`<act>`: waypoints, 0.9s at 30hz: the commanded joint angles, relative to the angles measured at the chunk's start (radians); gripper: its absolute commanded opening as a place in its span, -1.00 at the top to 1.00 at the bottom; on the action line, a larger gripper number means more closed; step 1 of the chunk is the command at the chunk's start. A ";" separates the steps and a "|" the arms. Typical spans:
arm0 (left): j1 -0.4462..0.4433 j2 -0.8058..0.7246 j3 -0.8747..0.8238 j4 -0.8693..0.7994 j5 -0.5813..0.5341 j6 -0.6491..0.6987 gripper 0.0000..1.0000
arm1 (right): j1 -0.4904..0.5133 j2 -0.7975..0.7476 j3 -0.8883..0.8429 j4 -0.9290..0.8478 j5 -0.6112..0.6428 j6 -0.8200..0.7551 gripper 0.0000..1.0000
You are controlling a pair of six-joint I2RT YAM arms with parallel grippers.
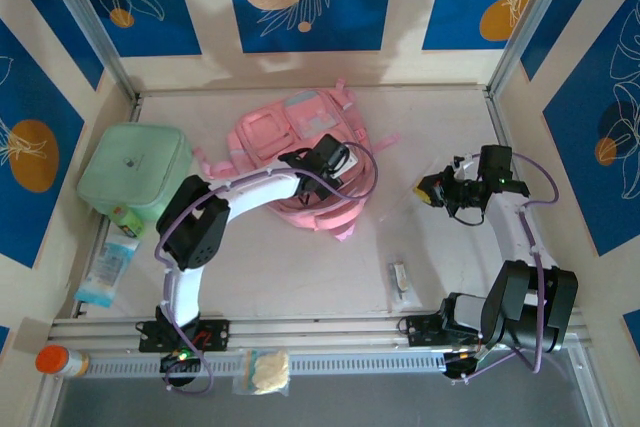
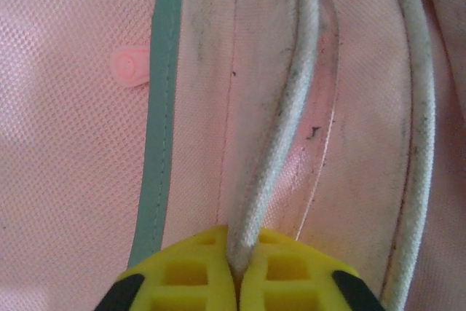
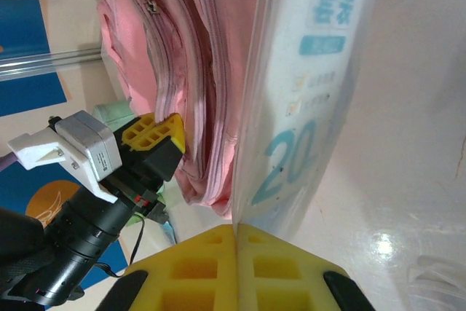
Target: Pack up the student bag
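Well, from overhead the pink backpack (image 1: pixel 265 137) lies mid-table with the left gripper (image 1: pixel 340 160) on it. Its wrist camera reveals the jaws pinched on a grubby white piping cord (image 2: pixel 284 121). Off to the right, the right gripper (image 3: pixel 234 232) clamps a clear blue-printed packet (image 3: pixel 306 107).

the bag (image 1: pixel 265 137) lies mid-table toward the back, a case (image 1: pixel 135 172) just left of it. the left gripper (image 1: pixel 338 159) grips the bag's right part; the right gripper (image 1: pixel 428 189), pinching a sleeve (image 3: pixel 306 107), is well right of the bag. a bottle (image 1: pixel 55 360) lies at the near left corner.
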 commanded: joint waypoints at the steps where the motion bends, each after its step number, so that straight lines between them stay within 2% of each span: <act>1: 0.040 -0.069 0.069 -0.030 -0.009 -0.026 1.00 | 0.032 0.006 0.057 0.006 -0.043 -0.005 1.00; 4: 0.039 -0.097 0.118 -0.070 -0.011 -0.073 1.00 | 0.078 0.017 0.090 0.010 -0.030 0.004 1.00; 9: 0.041 -0.137 0.212 -0.137 -0.081 -0.189 1.00 | 0.157 0.056 0.139 0.060 -0.031 0.034 1.00; 17: 0.066 -0.131 0.359 -0.213 -0.098 -0.424 1.00 | 0.330 0.195 0.222 0.330 -0.037 0.169 1.00; 22: 0.073 -0.114 0.393 -0.226 -0.076 -0.478 1.00 | 0.392 0.296 0.200 0.585 -0.025 0.241 1.00; 27: 0.078 -0.123 0.390 -0.222 -0.046 -0.525 1.00 | 0.415 0.472 0.151 0.734 -0.062 0.264 1.00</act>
